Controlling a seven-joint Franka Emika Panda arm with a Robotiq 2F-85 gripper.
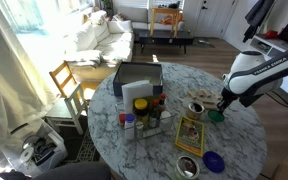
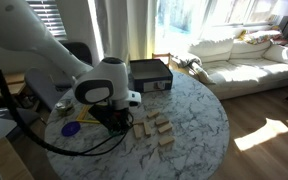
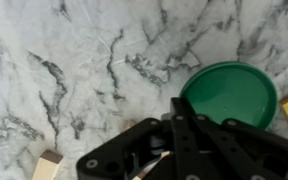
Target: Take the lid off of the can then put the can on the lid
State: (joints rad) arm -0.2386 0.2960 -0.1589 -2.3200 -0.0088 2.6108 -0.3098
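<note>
Lid off, held just over the counter, right side of wrist view. Hand shut on its rim. Next: put the lid down, grasp the open can nearby, lift, centre on lid.

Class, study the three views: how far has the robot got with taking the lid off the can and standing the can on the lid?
Done: the green lid is held just over the marble table, off the can, which stands open nearby. In hand: the claw holds the lid by its rim. Left: put the lid down, lift the can and set it on the lid.
</note>
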